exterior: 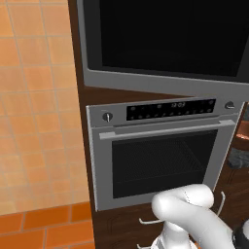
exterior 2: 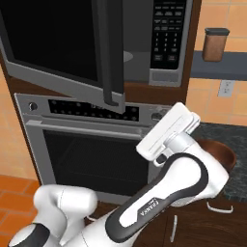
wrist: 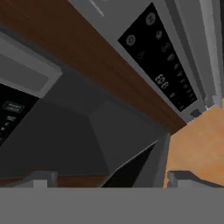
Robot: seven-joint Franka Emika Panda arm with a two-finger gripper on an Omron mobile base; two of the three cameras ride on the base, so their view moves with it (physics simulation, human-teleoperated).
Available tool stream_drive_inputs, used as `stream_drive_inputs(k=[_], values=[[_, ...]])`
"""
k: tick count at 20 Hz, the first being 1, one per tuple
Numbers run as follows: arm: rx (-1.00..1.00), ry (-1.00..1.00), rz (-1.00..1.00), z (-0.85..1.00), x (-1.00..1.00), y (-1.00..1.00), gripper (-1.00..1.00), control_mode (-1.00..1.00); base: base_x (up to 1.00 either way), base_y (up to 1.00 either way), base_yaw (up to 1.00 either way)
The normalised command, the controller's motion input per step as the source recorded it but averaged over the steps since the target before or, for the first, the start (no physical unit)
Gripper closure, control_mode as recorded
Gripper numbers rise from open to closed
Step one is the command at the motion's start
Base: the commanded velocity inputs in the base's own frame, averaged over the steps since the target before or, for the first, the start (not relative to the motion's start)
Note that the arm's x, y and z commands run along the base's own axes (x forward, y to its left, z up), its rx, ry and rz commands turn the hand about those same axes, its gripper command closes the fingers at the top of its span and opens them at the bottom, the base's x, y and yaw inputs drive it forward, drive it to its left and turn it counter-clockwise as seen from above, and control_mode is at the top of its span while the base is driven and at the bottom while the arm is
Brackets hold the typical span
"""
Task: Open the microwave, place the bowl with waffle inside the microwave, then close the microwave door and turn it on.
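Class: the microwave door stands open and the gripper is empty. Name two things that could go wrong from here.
The microwave door juts out above the arm; lifting the bowl in could strike its handle. The arm's wrist sits close to the bowl; swinging the open gripper toward it might knock it.

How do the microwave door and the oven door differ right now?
The microwave door is swung open; the oven door is shut. The microwave door's handle is a dark vertical bar; the oven door's handle is a silver horizontal bar. The microwave door sits above the oven door. Both have dark glass in grey frames.
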Motion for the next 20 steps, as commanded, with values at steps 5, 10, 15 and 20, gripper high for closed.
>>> stream_drive_inputs(k=[5,10,15,20], values=[[-0.02,-0.2,0.04,0.08,0.71,0.09,-1.0,-1.0,0.0,0.0,0.0],[-0.07,-0.28,0.18,0.22,0.47,0.52,-1.0,-1.0,0.0,0.0,0.0],[-0.2,-0.41,0.29,0.47,-0.47,0.79,-1.0,-1.0,0.0,0.0,0.0],[-0.29,-0.54,0.28,0.48,-1.0,0.89,-1.0,-1.0,0.0,0.0,0.0]])
